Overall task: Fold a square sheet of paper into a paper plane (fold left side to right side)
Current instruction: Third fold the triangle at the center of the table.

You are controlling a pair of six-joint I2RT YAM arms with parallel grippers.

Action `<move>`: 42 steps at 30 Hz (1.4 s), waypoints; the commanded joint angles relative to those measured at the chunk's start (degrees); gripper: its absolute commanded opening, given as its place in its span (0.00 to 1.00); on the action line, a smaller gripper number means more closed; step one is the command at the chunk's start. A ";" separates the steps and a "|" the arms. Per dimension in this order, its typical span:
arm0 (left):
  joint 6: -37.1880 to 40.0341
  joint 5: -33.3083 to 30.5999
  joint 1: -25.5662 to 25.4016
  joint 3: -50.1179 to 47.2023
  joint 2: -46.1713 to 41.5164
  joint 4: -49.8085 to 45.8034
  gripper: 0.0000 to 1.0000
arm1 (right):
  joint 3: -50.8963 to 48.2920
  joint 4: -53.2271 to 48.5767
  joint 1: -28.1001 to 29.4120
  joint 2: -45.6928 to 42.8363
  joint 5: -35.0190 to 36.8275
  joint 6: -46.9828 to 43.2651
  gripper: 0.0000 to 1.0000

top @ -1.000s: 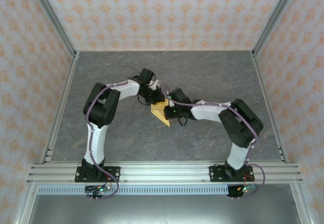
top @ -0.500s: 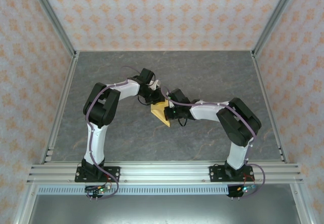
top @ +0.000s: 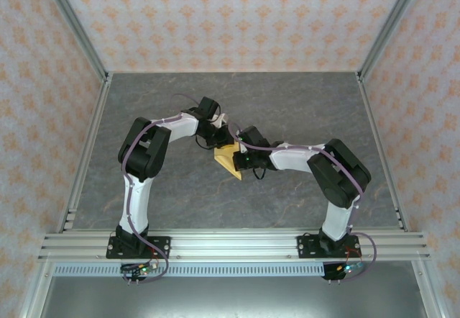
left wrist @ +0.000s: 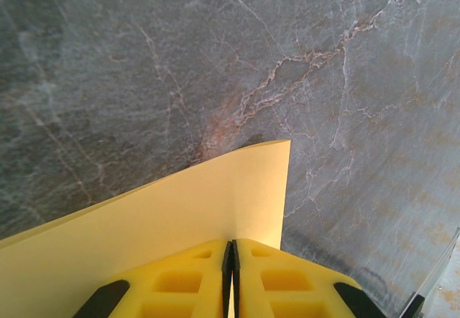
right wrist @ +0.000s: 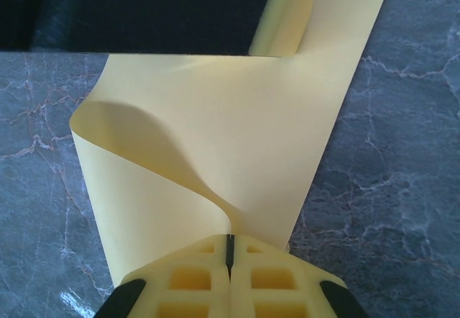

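Grey table [top: 187, 199], one square sheet of paper [top: 228, 161]: left jaws and right jaws each clamp it tight; right elbow has edged slightly left.

Grey, marble-veined flat tabletop [top: 287, 109], bordered at its near edge by silver aluminium rails [top: 230, 244]. Near its centre sits a thin yellow-orange sheet of paper [top: 228, 161], curled; contact with the surface cannot be confirmed.

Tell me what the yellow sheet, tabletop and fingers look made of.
The sheet looks like thin matte paper: it curls in a soft loop. The tabletop is grey, veined like marble, faintly glossy; stone or printed laminate, can't tell. The fingers look like moulded yellow plastic, with square recesses.
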 commanded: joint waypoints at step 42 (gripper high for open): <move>-0.21 4.51 1.29 -15.57 -17.80 2.12 0.11 | -1.31 -5.75 2.07 1.18 3.02 -2.54 0.00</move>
